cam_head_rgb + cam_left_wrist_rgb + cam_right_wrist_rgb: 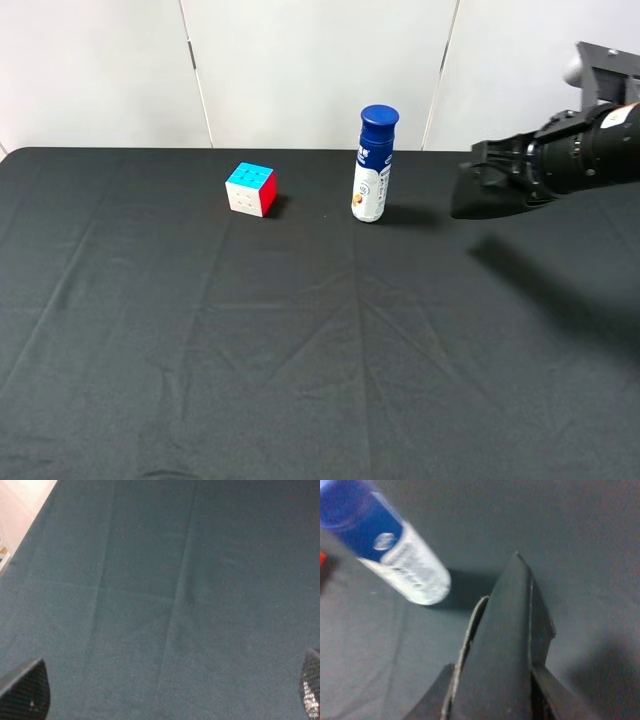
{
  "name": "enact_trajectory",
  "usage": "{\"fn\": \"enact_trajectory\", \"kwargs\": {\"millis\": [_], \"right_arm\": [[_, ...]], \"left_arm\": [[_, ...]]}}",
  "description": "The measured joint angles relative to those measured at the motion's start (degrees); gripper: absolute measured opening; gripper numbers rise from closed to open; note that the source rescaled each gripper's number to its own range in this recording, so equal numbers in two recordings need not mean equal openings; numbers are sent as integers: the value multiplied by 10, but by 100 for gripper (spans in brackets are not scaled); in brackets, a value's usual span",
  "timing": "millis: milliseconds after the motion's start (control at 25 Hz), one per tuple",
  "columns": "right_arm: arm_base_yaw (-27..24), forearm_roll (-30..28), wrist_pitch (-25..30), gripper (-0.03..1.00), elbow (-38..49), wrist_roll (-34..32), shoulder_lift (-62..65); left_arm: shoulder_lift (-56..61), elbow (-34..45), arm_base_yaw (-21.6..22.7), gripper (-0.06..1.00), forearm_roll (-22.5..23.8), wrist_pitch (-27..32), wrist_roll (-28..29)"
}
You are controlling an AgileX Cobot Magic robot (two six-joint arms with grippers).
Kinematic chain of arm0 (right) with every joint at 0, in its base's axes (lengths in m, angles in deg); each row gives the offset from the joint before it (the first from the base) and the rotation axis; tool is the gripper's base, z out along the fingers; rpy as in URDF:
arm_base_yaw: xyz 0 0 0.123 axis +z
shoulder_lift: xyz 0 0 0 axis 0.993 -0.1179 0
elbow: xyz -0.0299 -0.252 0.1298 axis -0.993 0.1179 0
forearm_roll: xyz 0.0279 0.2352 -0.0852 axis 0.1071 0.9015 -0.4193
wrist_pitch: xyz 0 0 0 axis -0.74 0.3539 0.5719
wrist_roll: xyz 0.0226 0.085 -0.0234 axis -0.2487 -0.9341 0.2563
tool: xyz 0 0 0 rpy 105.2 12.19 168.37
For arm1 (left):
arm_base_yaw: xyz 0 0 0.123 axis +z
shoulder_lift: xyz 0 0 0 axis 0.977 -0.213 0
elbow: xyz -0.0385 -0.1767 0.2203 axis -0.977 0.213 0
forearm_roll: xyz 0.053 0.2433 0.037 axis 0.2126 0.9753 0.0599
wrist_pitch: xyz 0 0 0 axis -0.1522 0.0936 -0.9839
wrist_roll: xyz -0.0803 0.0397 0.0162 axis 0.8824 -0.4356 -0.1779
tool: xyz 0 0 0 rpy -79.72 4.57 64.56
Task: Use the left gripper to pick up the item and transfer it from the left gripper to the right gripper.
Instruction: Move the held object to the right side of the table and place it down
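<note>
Black cloth covers the whole surface (250, 350), and my right pincer (517, 560) holds the pouch (505, 650) up in the air.

My right pincer is shut tight on the pouch, off to the right of the white bottle (373, 165) and the puzzle cube (251, 189), so it bumps nothing. My left pincer (165, 700) is wide open and empty over bare cloth, so I think the hand-over is done.

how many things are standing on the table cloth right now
2: a puzzle cube at the back, left of centre, and a white bottle upright to its right. The black pouch hangs off the cloth in the right gripper.
</note>
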Motion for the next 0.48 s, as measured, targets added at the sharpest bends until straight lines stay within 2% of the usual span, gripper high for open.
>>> {"fn": "enact_trajectory", "kwargs": {"millis": [160, 360, 400, 440, 480], "right_arm": [[28, 0, -9, 0, 0, 20, 0], [32, 0, -9, 0, 0, 25, 0], [32, -1, -9, 3, 0, 25, 0], [32, -1, -9, 17, 0, 25, 0], [32, -1, -9, 41, 0, 25, 0]], "left_arm": [[0, 0, 0, 100, 0, 0, 0], [0, 0, 0, 100, 0, 0, 0], [0, 0, 0, 100, 0, 0, 0], [0, 0, 0, 100, 0, 0, 0], [0, 0, 0, 100, 0, 0, 0]]}}
